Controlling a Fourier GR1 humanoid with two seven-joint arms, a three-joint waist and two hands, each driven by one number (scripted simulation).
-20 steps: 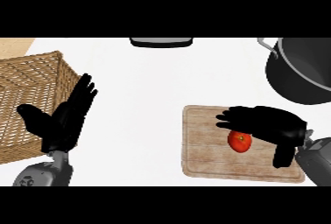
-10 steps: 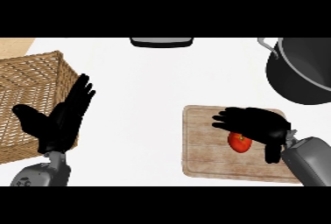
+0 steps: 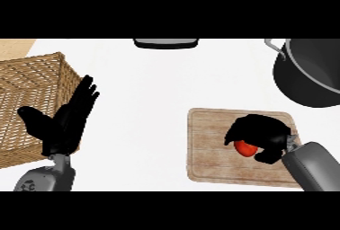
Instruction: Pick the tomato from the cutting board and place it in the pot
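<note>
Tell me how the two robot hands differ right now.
The left robot hand is open, fingers straight; the right robot hand is curled round the tomato. The left shows by the basket, the right over the cutting board. Both are black.

Red tomato (image 3: 246, 149), wood-grained tan cutting board (image 3: 209, 150), dark grey pot (image 3: 295, 87), woven brown basket (image 3: 33, 85), white counter (image 3: 166, 90)

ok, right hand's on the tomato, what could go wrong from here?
1. The right hand curls over the tomato, but part of it pokes out on one side. It's round, so it might slip out as it's lifted off the cutting board.
2. The pot is deep and partly cut off by the view's edge, so a low carry could clip its rim.
</note>
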